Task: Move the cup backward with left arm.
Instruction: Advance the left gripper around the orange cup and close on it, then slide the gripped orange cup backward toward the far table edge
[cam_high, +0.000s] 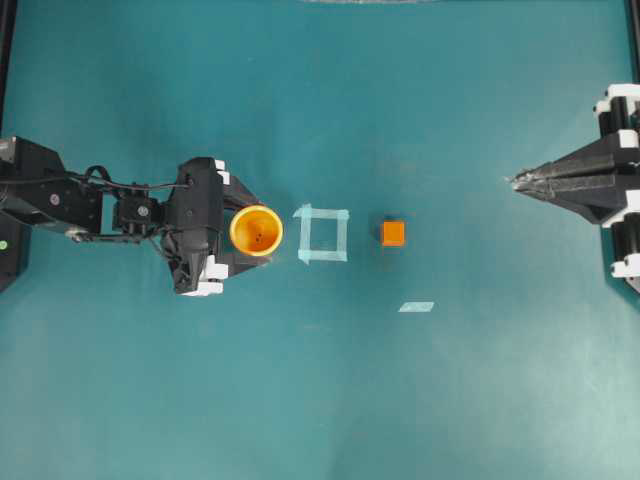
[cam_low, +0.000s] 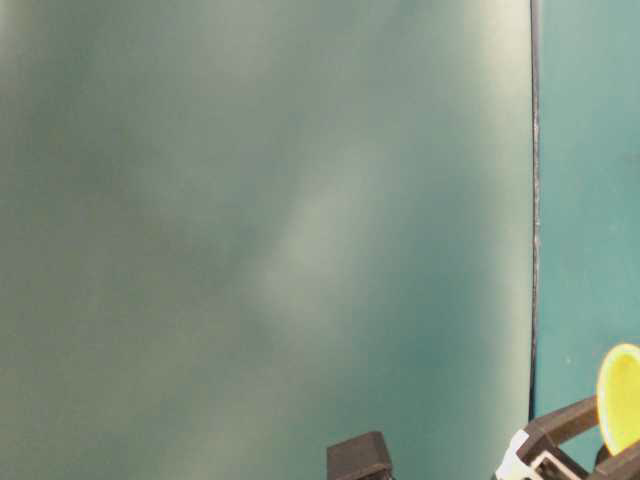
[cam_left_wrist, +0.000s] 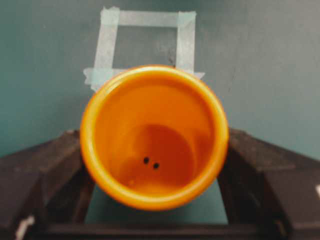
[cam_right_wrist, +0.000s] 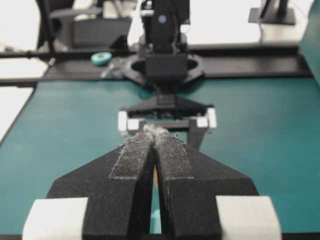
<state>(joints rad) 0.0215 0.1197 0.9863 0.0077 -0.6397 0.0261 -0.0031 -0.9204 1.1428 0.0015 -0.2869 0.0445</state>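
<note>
The orange cup (cam_high: 256, 231) with a lighter rim stands upright at the left of the overhead view, just left of the tape square. My left gripper (cam_high: 262, 232) is shut on it, one black finger on each side. In the left wrist view the cup (cam_left_wrist: 154, 137) fills the space between the two fingers (cam_left_wrist: 45, 165), and both touch its wall. Its yellow rim (cam_low: 622, 395) shows at the bottom right of the table-level view. My right gripper (cam_high: 515, 182) is shut and empty at the far right; in its wrist view the fingertips (cam_right_wrist: 156, 131) meet.
A square outline of pale tape (cam_high: 322, 234) lies on the teal table right of the cup. A small orange cube (cam_high: 393, 233) sits right of the square. A short strip of tape (cam_high: 416, 307) lies below and right of the cube.
</note>
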